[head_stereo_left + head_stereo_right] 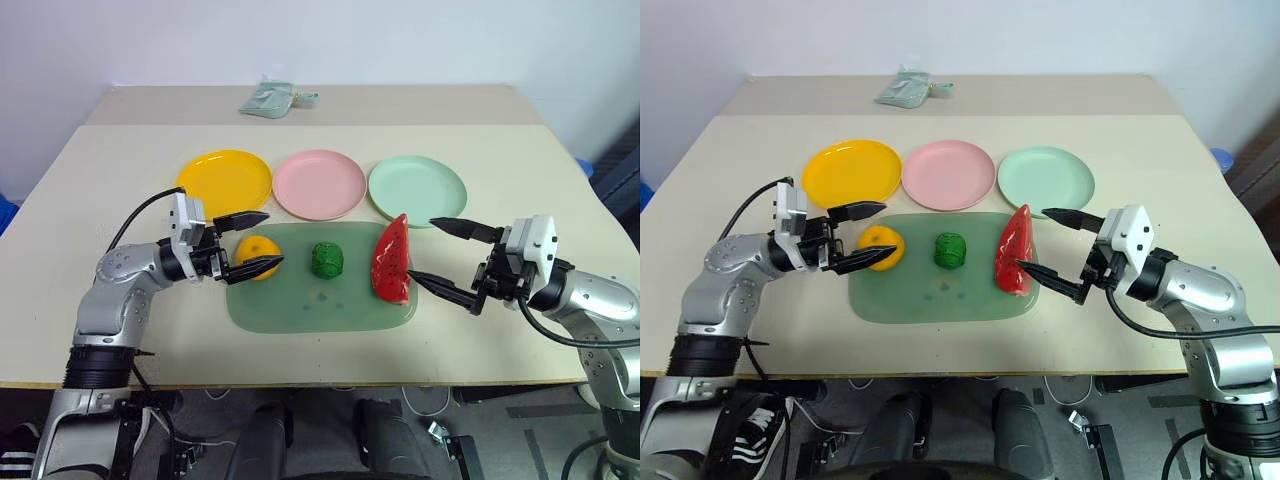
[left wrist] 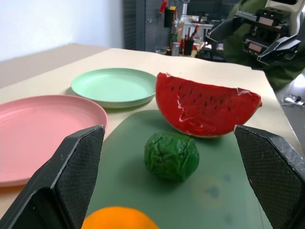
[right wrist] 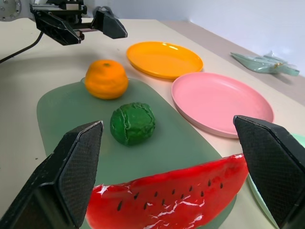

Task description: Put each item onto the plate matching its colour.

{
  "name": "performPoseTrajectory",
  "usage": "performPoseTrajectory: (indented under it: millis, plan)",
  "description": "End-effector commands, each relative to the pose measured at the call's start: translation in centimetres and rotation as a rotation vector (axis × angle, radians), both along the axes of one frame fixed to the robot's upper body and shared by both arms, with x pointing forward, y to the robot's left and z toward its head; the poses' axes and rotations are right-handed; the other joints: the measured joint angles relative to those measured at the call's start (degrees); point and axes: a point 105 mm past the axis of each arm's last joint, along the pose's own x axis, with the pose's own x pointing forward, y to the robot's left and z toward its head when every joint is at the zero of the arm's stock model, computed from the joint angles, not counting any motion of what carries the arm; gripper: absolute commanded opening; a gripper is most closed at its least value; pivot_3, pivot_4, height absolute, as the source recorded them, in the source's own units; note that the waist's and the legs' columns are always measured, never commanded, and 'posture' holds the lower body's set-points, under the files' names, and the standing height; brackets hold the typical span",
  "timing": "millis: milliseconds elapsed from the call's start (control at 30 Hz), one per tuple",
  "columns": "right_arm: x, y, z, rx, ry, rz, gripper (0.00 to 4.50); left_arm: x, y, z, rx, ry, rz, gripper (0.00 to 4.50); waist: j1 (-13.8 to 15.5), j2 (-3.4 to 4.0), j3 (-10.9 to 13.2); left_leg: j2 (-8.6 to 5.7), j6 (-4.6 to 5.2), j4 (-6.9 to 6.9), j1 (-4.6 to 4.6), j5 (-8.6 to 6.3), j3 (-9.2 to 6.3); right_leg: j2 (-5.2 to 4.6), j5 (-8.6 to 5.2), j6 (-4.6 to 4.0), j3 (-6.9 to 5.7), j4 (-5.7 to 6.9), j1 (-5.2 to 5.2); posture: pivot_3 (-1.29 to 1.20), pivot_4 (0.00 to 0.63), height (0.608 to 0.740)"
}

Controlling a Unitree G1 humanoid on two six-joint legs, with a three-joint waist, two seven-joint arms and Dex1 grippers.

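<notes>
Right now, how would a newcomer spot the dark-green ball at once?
Find the large green mat in front of the three plates. Three toys sit on it in a row; the dark-green ball is the middle one, bumpy, between the orange fruit and the watermelon slice.

The two head views looked down and forward from above the table [image 1: 60, 330], taking in the whole spread, the plates toward the upper middle of the frame. Each wrist view sat low and close over the green mat [image 3: 62, 102], facing across it toward the opposite arm. All four shared the mat and the watermelon slice [image 2: 205, 109].
</notes>
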Motion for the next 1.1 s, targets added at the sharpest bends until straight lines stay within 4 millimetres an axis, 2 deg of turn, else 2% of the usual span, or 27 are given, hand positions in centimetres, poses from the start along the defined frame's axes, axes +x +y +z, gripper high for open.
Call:
performPoseTrajectory:
  millis: [33, 167, 300, 600, 767, 867, 967, 1100]
  plan:
    - [-0.1, -0.3, 1.7, -0.015, -0.058, -0.006, 4.47, 0.0, -0.4, 0.9, -0.001, -0.044, -0.007, 4.5, 0.0, 0.0, 0.0, 0.0, 0.0, 0.0, 0.0, 0.0, 0.0, 0.0, 0.0, 0.0, 0.0, 0.0, 0.0, 0.0, 0.15, 0.74]
    - [0.0, -0.4, 1.5, -0.031, -0.051, -0.007, 4.47, 0.2, 0.1, 0.0, 0.024, -0.046, 0.018, 4.5, 0.0, 0.0, 0.0, 0.0, 0.0, 0.0, 0.0, 0.0, 0.0, 0.0, 0.0, 0.0, 0.0, 0.0, 0.0, 0.0, 0.15, 0.74]
    - [0.2, 0.1, 1.8, -0.021, -0.058, 0.006, 4.47, 0.3, 0.5, 0.8, 0.006, -0.068, 0.041, 4.5, 0.0, 0.0, 0.0, 0.0, 0.0, 0.0, 0.0, 0.0, 0.0, 0.0, 0.0, 0.0, 0.0, 0.0, 0.0, 0.0, 0.15, 0.74]
    - [1.4, 2.2, 2.7, 0.033, -0.101, 0.08, 4.47, 0.1, 3.0, 3.7, -0.036, -0.11, 0.123, 4.5, -0.2, 0.0, 0.0, 0.01, 0.0, -0.02, 0.01, 0.0, -0.01, 0.0, 0.0, 0.0, 0.0, 0.0, -0.01, 0.0, 0.15, 0.74]
    - [1.5, 3.2, 3.5, 0.051, -0.11, 0.139, 4.47, -0.3, 4.2, 3.5, -0.017, -0.089, 0.162, 4.5, 0.0, -0.01, 0.0, 0.0, 0.0, -0.01, 0.0, 0.0, -0.01, -0.01, 0.0, 0.0, 0.0, 0.0, -0.01, 0.0, 0.15, 0.74]
    - [1.5, 3.7, 3.8, 0.042, -0.121, 0.171, 4.47, -0.9, 4.5, 2.0, 0.076, -0.08, 0.168, 4.5, -0.1, 0.0, 0.0, 0.01, 0.0, -0.02, 0.0, 0.0, -0.01, 0.0, 0.0, 0.0, 0.0, -0.01, -0.01, 0.0, 0.15, 0.74]
    - [1.4, 3.9, 3.9, 0.003, -0.1, 0.222, 4.47, -0.9, 4.2, 1.4, 0.138, -0.112, 0.201, 4.5, -0.1, 0.0, 0.0, 0.01, 0.0, -0.03, 0.01, 0.0, 0.0, 0.0, 0.0, 0.0, 0.0, 0.0, -0.02, 0.0, 0.15, 0.74]
    - [1.0, 4.2, 3.5, -0.094, -0.025, 0.304, 4.47, -0.8, 3.6, 1.1, 0.129, -0.093, 0.211, 4.5, 0.1, -0.01, 0.0, 0.0, 0.0, 0.01, -0.01, 0.0, 0.0, -0.02, 0.0, 0.0, 0.0, -0.01, -0.01, 0.0, 0.15, 0.74]
